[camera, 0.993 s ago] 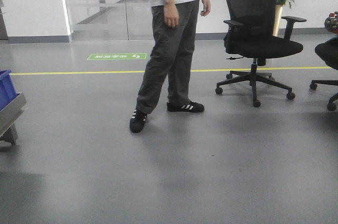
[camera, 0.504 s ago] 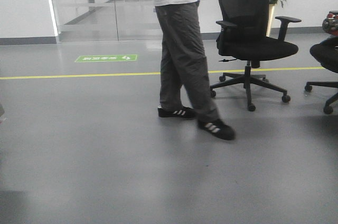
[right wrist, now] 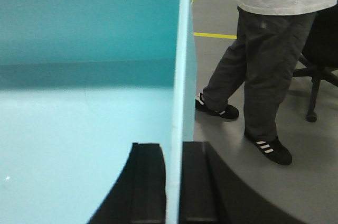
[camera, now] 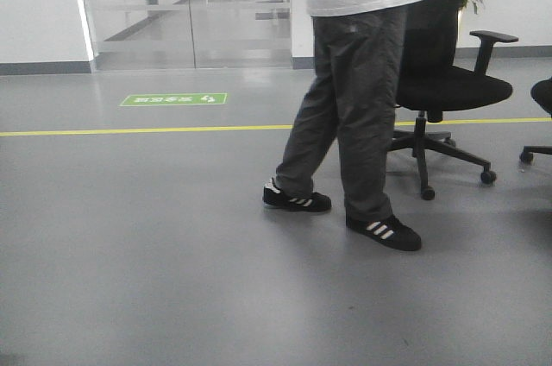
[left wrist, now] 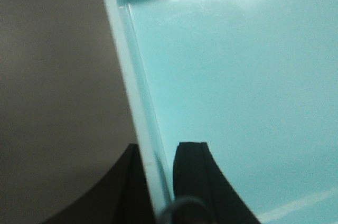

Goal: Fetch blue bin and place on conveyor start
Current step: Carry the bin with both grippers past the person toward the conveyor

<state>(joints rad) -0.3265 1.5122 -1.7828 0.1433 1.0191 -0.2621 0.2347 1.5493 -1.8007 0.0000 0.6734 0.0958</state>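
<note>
The grey floor [camera: 155, 280] ahead lies open on its left side, but a person [camera: 362, 98] stands mid-stride on its right half, just in front of an office chair [camera: 457, 90]. The conveyor start shows in no view, so the step in hand is judged to be carrying. The blue bin [right wrist: 79, 102] is held up between the two arms. The left gripper [left wrist: 158, 152] is clenched on one side wall, one finger inside and one outside. The right gripper [right wrist: 171, 150] pinches the opposite wall the same way. Doing this well likely means steering wide of the person and holding both arms level and evenly spaced, so the thin walls neither flex nor slip.
</note>
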